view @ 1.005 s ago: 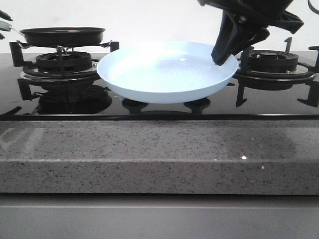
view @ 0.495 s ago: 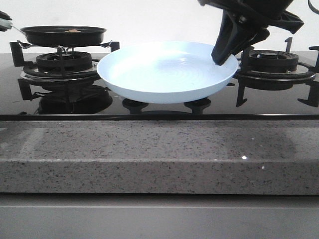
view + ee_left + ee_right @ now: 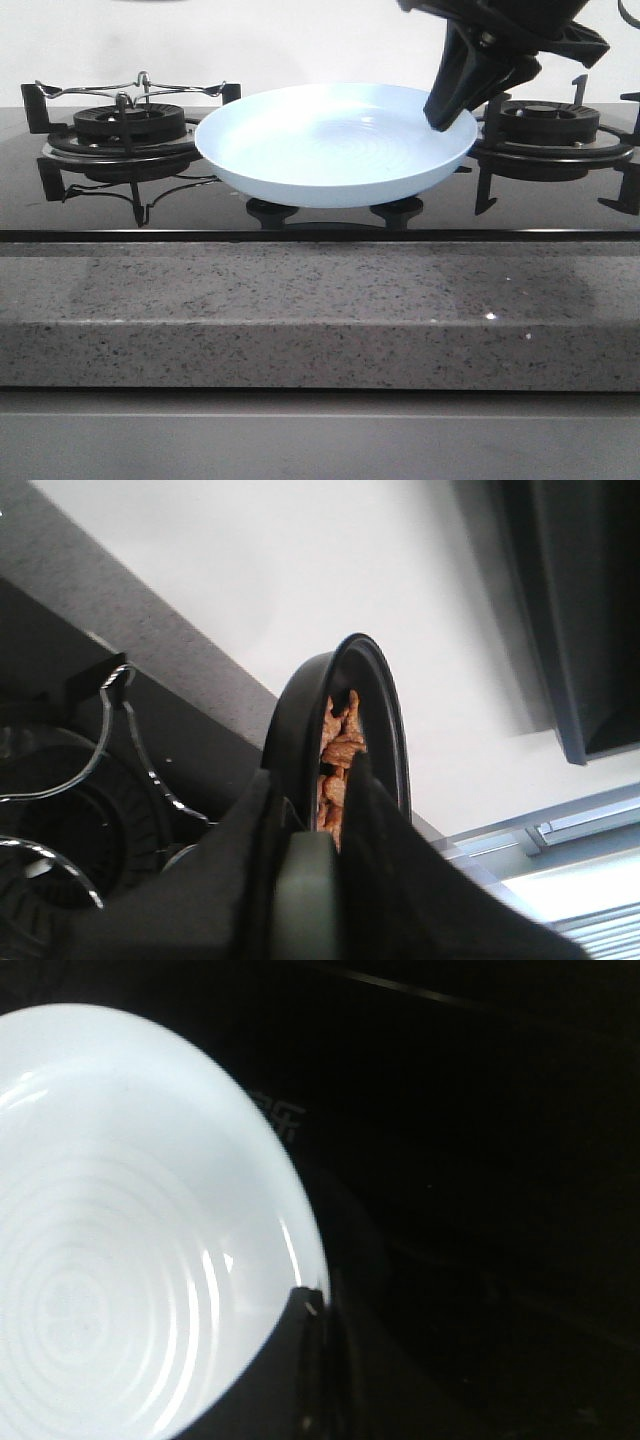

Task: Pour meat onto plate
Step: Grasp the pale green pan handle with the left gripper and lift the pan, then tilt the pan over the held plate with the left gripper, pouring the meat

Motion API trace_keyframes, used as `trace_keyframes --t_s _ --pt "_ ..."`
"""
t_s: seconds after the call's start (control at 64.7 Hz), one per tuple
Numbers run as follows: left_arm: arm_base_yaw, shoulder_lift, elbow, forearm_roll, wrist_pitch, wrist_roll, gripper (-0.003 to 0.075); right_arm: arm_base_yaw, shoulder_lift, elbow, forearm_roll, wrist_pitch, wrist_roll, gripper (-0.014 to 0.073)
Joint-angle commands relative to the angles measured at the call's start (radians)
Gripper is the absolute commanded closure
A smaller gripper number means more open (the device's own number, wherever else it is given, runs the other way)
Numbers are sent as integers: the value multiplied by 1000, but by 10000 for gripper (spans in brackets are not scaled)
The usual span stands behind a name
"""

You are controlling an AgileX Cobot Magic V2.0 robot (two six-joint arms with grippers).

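The pale blue-white plate [image 3: 335,145] is held tilted above the black hob, empty. My right gripper [image 3: 452,112] is shut on its right rim; in the right wrist view the plate [image 3: 110,1220] fills the left half of the frame and the gripper [image 3: 318,1315] pinches its edge. The black frying pan [image 3: 350,715] shows only in the left wrist view, seen edge-on, with the reddish-brown meat [image 3: 338,755] lying in it. My left gripper [image 3: 325,825] is shut on the pan's grey handle [image 3: 305,900]. Pan and left gripper are out of the front view.
The left burner [image 3: 130,125] with its black grate stands bare. The right burner [image 3: 548,125] lies behind the right arm. A grey speckled counter edge [image 3: 320,310] runs across the front. A dark hood [image 3: 570,610] hangs above the pan.
The pan has risen off the left burner and left the front view upward. The plate and right gripper have not moved.
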Motion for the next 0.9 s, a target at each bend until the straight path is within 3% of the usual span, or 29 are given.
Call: trace_keyframes --t_s 0.0,0.309,0.588,0.882 --pt "3 -116 0 -105 39 26 741 1 -37 -23 23 -45 -13 704" --pt "-50 -336 215 -105 17 140 741 1 -37 -23 23 -45 -13 704" --pt "-241 -414 273 -59 -89 237 741 1 -37 -23 23 -45 -13 704" --pt "-477 -413 269 -7 -334 406 741 1 -37 -23 23 -45 -13 704"
